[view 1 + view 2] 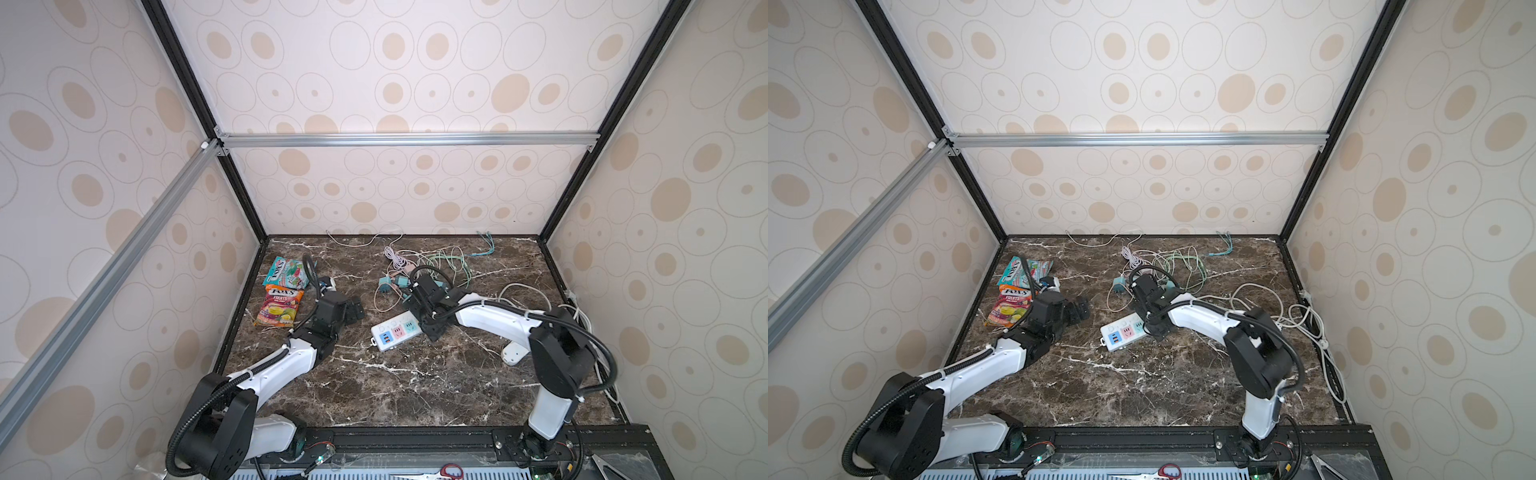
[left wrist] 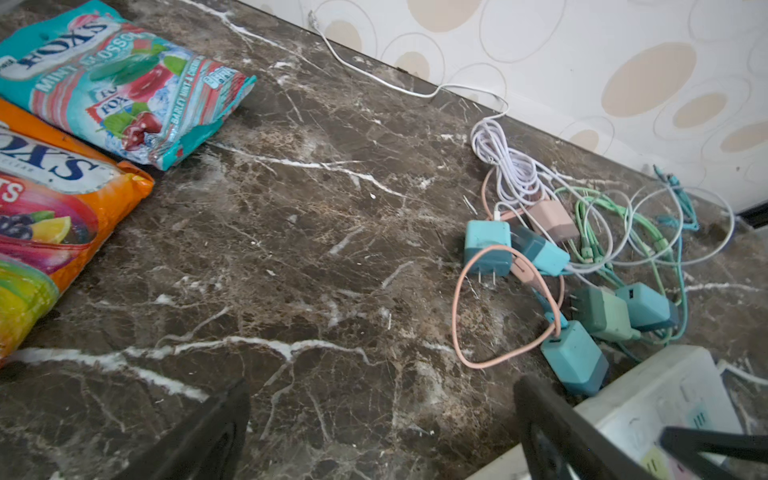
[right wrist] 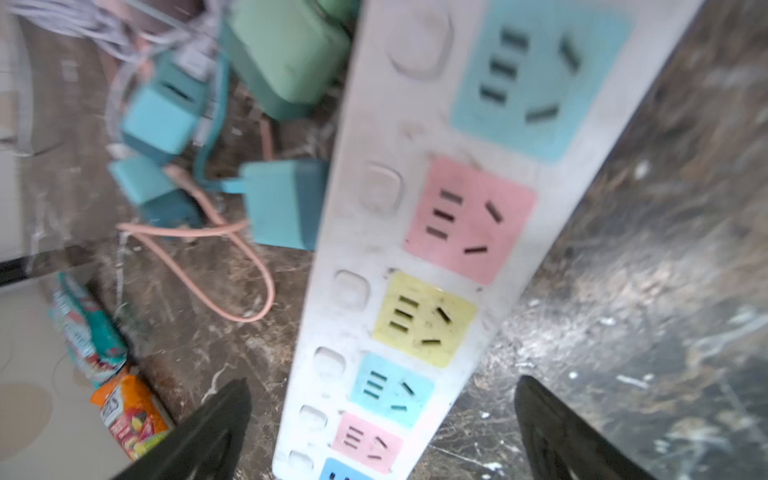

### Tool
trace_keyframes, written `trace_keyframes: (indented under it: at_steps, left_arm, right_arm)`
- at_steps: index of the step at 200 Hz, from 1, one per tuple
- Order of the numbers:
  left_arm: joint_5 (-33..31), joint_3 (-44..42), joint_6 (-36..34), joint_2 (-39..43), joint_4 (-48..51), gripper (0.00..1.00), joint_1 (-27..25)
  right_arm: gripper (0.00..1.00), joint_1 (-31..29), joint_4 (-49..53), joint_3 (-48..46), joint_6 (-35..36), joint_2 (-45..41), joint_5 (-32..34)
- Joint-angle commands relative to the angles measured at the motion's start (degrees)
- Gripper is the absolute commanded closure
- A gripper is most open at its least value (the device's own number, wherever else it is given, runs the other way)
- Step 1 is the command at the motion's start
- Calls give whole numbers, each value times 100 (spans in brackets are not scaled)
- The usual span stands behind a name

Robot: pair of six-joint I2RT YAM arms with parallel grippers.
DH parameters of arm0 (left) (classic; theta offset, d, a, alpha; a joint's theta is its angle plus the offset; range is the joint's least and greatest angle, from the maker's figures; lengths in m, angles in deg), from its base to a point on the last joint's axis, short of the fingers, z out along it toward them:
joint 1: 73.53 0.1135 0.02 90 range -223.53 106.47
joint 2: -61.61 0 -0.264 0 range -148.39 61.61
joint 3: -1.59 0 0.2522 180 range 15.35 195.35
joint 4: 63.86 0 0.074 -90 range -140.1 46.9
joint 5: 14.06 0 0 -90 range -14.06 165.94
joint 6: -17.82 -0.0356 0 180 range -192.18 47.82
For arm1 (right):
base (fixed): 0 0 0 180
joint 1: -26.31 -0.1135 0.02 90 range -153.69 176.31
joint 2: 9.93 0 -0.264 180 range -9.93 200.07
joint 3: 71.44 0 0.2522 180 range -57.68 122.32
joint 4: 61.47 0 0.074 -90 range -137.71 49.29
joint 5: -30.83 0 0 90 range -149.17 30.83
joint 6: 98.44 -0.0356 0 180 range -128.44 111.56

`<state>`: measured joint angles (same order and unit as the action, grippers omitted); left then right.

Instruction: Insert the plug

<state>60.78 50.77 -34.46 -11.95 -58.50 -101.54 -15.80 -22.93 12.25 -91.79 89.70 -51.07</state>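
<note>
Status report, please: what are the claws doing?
Left gripper open, empty. Right gripper open over power strip. Plugs loose beside it, cables tangled.

Left arm (image 1: 286, 361) is stretched low and forward with the left gripper (image 1: 356, 309) spread wide and empty, while the right arm (image 1: 494, 318) is folded in toward the middle with the right gripper (image 1: 432, 330) pointed down, jaws parted wide, nothing clamped.

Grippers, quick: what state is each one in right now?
Left gripper: open, holding nothing.
Right gripper: open, jaws either side of the power strip, not gripping it.
</note>
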Motion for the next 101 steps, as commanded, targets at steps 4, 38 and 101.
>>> trace_keyframes:
  at_steps: [4, 38, 101]
  left_arm:
    - [-1073, 363, -111, -272, 484, 2, -854]
    - [-1270, 584, -138, -705, 684, 2, -1860]
    - [-653, 622, 319, -1064, 1186, 2, -2208]
  right_arm:
    - [0, 168, -787, -469, 1808, -731, 1111]
    - [0, 1102, -1861, -947, 3321, -995, -193]
    - [0, 2536, -1124, 189, 5549, 538, -2684]
